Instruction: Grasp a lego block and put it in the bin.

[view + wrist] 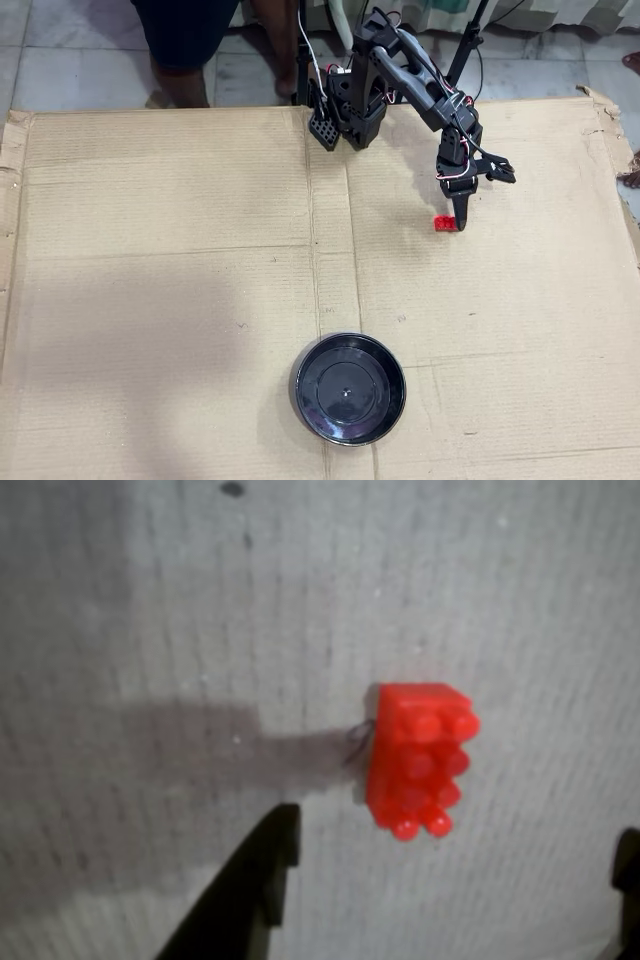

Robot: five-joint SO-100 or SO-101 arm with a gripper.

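Broad sheet of brown cardboard spread flat, carrying everything. Well away from the gripper, toward the bottom edge of the overhead view: round glossy black bin, nothing inside. Black arm reaching out from its base. Gripper spread wide, fingers apart, gripping nothing. Between and just ahead of the fingertips in the wrist view: red lego block, resting on the cardboard.
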